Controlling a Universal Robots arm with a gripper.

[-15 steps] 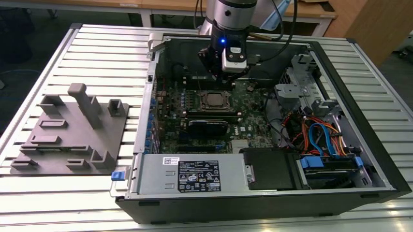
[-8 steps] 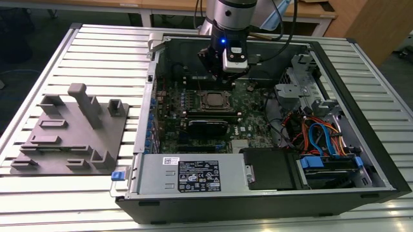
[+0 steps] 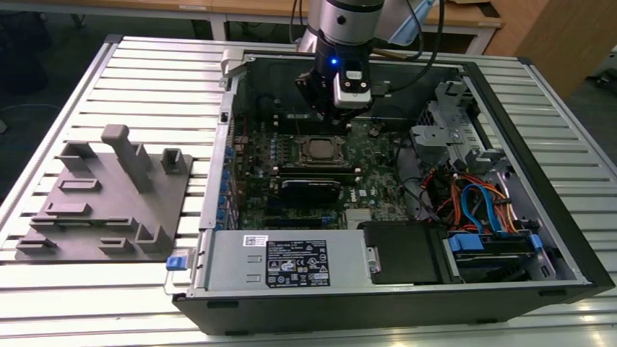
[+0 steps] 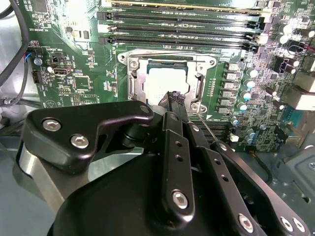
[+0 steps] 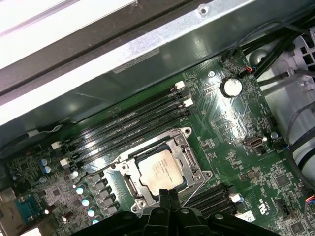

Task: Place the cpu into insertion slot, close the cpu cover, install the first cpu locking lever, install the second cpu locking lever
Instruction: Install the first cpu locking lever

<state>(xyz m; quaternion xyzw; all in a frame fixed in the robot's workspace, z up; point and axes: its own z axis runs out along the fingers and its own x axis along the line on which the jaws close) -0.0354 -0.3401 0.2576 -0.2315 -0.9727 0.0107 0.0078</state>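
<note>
The cpu point(image 5: 159, 172) lies flat in the insertion slot point(image 5: 129, 184), its silver-grey top showing in both wrist views point(image 4: 165, 82). The cpu cover point(image 5: 190, 160) lies down over it as a silver frame, also seen in the second wrist view point(image 4: 132, 84). A thin wire locking lever point(image 5: 195, 189) slants away from one corner of the socket, close to my fingertips. A second wire lever point(image 5: 147, 141) sticks out from the socket's opposite corner, towards the capacitors. My gripper point(image 5: 167, 195) hangs just above the socket's edge, shut, with nothing seen between its fingers point(image 4: 175, 100). From the exterior view it point(image 3: 336, 116) stands over the socket point(image 3: 316, 150).
The motherboard sits in an open computer case point(image 3: 540, 108) on a slatted table. Long black memory slots point(image 5: 128, 125) run beside the socket. Cables and drive bays point(image 3: 482, 210) crowd the exterior view's right. A grey fixture block point(image 3: 106, 195) stands on the exterior view's left.
</note>
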